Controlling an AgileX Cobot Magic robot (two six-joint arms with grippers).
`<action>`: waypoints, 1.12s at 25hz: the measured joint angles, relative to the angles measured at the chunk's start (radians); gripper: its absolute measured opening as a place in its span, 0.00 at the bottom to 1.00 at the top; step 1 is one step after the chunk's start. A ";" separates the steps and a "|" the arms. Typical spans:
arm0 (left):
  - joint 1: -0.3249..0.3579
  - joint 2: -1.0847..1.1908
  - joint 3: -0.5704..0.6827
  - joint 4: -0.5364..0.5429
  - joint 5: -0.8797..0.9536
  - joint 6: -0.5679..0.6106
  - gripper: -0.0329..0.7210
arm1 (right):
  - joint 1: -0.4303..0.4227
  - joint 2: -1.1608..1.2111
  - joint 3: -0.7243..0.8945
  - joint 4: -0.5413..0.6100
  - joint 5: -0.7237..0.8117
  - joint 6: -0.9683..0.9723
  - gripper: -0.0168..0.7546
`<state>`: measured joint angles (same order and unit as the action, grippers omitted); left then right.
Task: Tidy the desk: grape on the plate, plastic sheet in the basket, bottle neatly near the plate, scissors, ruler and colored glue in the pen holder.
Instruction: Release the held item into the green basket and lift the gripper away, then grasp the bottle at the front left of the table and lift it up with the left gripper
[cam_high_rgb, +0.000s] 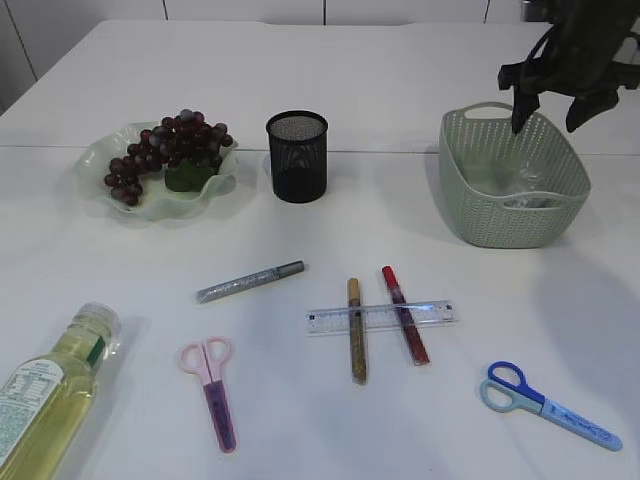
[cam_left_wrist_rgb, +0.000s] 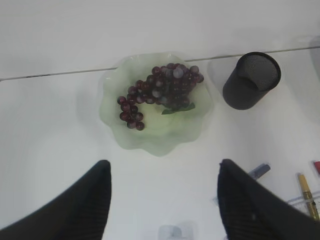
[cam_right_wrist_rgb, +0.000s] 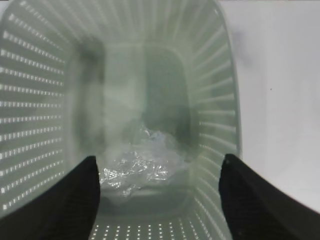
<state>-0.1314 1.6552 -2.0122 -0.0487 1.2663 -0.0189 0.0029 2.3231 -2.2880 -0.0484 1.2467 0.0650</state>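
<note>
Right now my right gripper (cam_right_wrist_rgb: 157, 200) hangs over the basket (cam_right_wrist_rgb: 215, 100), jaws apart, empty; plastic sheet (cam_right_wrist_rgb: 137, 170) lies crumpled on the basket floor right below it. My left gripper (cam_left_wrist_rgb: 165, 200), jaws apart, hovers with the grape (cam_left_wrist_rgb: 160, 90) on its plate (cam_left_wrist_rgb: 112, 85) ahead.

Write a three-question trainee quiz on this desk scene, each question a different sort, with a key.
1. True or false: the grapes already lie on the plate.
2. Multiple choice: what crosses over the ruler? A) two glue pens B) the pink scissors C) the bottle
3. Fill in: the crumpled plastic sheet lies inside the ____, below the open right pincer.

Key
1. True.
2. A: the gold glue pen and red glue pen lie across it; the pink scissors and bottle lie apart.
3. Basket.
</note>
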 joint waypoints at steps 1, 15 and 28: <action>0.000 0.000 0.000 0.000 0.000 0.000 0.69 | 0.000 0.002 0.000 0.005 0.000 -0.002 0.77; -0.052 -0.190 0.544 -0.008 -0.006 -0.103 0.75 | 0.000 -0.173 0.046 0.168 0.000 -0.007 0.70; -0.150 -0.215 0.862 0.034 -0.025 -0.167 0.81 | 0.000 -0.684 0.593 0.214 0.000 -0.007 0.69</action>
<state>-0.2814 1.4399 -1.1501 -0.0149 1.2409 -0.1863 0.0029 1.6393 -1.6946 0.1657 1.2467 0.0583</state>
